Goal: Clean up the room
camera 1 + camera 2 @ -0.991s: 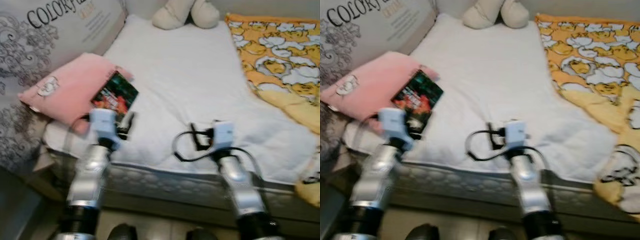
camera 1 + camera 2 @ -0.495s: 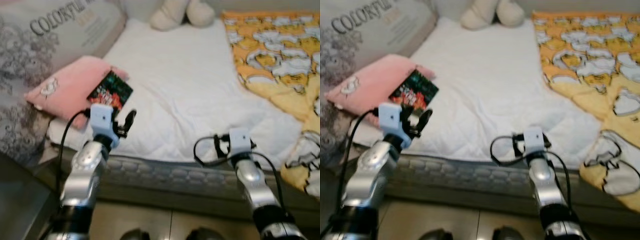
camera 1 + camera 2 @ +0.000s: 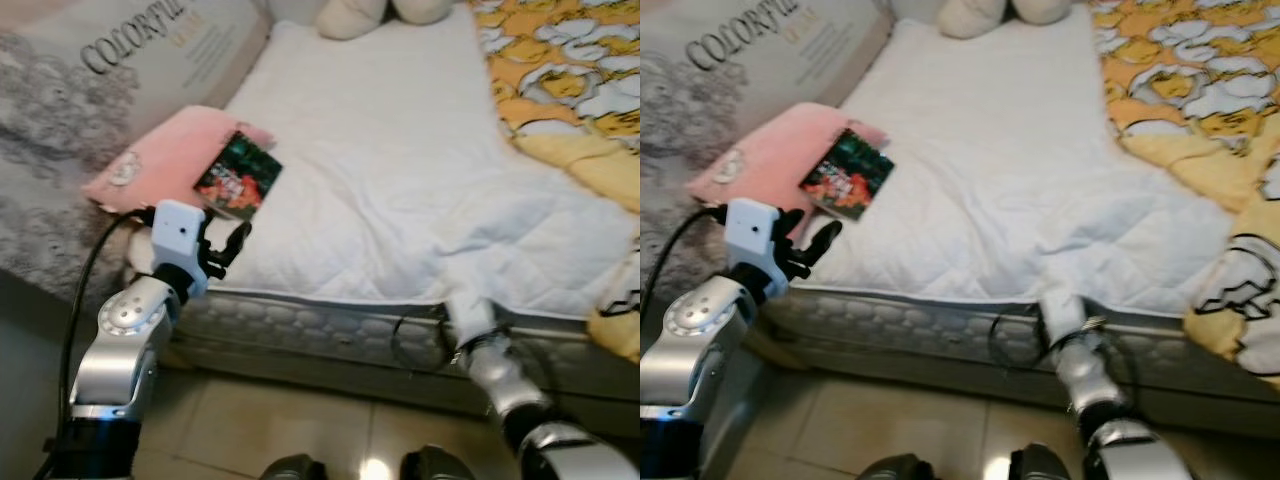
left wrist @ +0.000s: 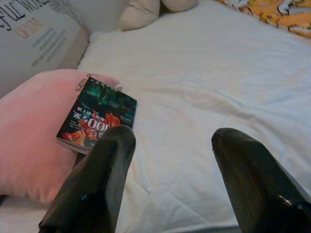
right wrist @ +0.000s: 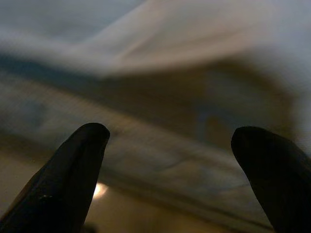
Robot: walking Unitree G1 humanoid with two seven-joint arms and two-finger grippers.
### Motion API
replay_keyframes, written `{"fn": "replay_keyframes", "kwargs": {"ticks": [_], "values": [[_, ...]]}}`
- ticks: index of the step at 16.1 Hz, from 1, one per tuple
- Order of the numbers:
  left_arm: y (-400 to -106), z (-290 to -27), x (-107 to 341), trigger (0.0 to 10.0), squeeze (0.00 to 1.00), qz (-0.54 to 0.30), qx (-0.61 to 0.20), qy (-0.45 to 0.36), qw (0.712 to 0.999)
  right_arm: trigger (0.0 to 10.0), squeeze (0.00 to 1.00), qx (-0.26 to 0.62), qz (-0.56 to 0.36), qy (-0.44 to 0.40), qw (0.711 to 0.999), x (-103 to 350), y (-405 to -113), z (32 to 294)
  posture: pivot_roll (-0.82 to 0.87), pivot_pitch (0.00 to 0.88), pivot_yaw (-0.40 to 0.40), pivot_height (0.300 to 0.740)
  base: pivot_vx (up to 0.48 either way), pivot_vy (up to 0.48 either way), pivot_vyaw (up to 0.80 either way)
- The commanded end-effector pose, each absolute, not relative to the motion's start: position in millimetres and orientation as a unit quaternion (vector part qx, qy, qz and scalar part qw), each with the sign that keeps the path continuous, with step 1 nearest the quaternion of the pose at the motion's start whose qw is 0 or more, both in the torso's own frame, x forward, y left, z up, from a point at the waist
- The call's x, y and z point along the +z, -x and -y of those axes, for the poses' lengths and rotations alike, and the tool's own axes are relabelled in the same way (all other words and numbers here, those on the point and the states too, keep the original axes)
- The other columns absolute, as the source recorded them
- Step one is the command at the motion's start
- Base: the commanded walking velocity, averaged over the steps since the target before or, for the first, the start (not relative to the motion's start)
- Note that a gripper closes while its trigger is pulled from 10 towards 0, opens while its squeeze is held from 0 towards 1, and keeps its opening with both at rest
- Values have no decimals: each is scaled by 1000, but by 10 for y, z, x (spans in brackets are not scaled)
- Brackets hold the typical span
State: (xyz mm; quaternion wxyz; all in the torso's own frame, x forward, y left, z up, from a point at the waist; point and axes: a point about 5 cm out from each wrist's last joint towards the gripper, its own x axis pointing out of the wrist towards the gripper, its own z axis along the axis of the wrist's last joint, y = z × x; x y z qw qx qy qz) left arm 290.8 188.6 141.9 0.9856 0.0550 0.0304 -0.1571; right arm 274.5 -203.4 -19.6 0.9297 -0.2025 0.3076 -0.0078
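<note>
One book (image 3: pixel 238 177) lies on the bed (image 3: pixel 380 170), its far half propped on the one pink pillow (image 3: pixel 165 155) and its near half on the white quilt (image 3: pixel 1010 180). Its cover is dark green with red and orange artwork and white lettering; the wrist view is too soft to read the words. One pale plush toy (image 3: pixel 375 12) sits at the far end of the bed, and one orange blanket (image 3: pixel 570 80) printed with white cartoon figures covers the robot's right side. A large grey cushion (image 3: pixel 90 90) with printed lettering stands along the left.

The left hand (image 4: pixel 170 145) hovers just short of the book, near the mattress edge, its two fingers spread apart and holding nothing. The right hand (image 5: pixel 170 141) hangs low against the mattress side below the quilt's edge, its fingers likewise spread wide and holding nothing.
</note>
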Motion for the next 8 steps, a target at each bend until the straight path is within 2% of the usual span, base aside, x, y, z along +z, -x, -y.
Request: {"fn": "replay_keyframes", "kwargs": {"ticks": [1, 5, 6, 8], "values": [[-2870, -1962, 1493, 10000, 0, -34, -157, -68, 985, 10000, 0, 5, -340, 202, 918, -305, -2635, 2019, 146, 96, 229, 703, 0, 0, 0], [-2895, -2002, 1542, 10000, 0, -29, -151, -68, 986, 10000, 0, 44, -342, 203, 917, -398, -2531, 1895, 132, 82, 201, 703, 0, 0, 0], [-2893, -1951, 1542, 10000, 0, -20, -149, -64, 986, 10000, 0, 48, -270, 167, 947, -305, -2604, 1705, 105, 57, 172, 703, 0, 0, 0], [-2885, -1876, 1509, 10000, 0, -16, -149, -47, 988, 10000, 0, 38, -179, 120, 976, -135, -2676, 1518, 80, 29, 148, 703, 0, 0, 0]]}}
